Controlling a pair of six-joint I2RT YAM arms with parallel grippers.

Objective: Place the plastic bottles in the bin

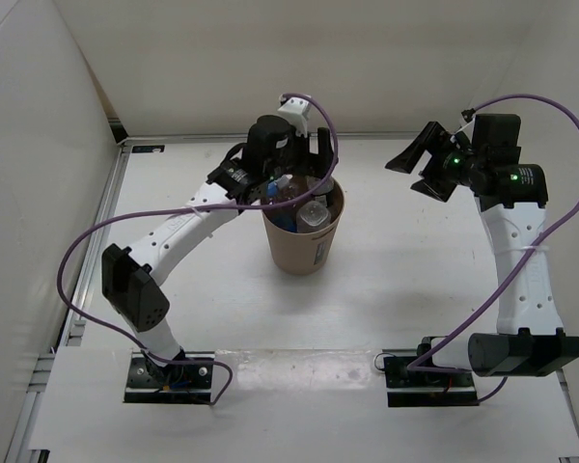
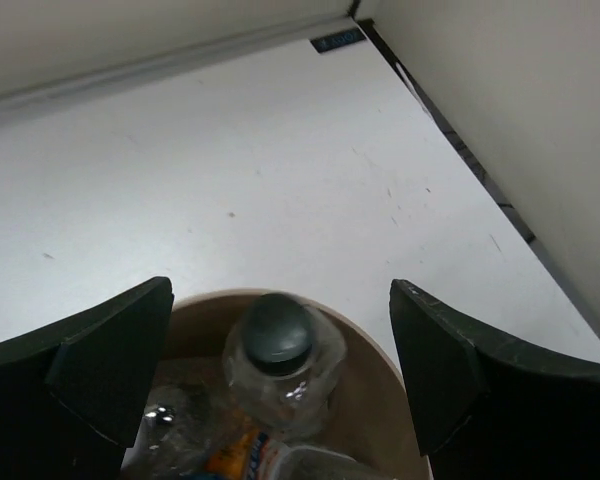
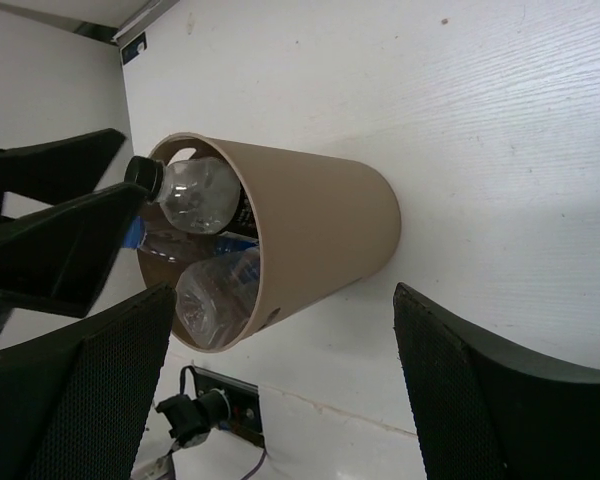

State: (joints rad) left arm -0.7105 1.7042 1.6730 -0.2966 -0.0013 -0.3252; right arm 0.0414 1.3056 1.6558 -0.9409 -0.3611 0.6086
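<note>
Well, I judge we are at the end of the dropping step: the left gripper [image 2: 280, 290] hangs directly over the bin [image 3: 320, 235] with its jaws wide apart and nothing between them. The black-capped bottle [image 2: 280, 372] sits below them inside the rim, cap up, and is not gripped. The right gripper [image 1: 417, 172] hovers well apart from the bin on the right side, its jaws also apart and empty. For the count, there is one bin, standing upright in the middle of the counter [image 1: 415, 289]. Inside it I can separate three plastic bottles: the black-capped one, a clear bottle [image 3: 215, 300] lying with its base toward the opening, and a blue-labelled bottle [image 3: 236, 241] between them. A fourth I cannot tell, because they overlap. I see no bottle on the counter in the top view, so I think the task is nearly done. The next move, in my opinion, calls for lifting the left arm straight up so that the jaws do not catch the rim and tip the bin.
</note>
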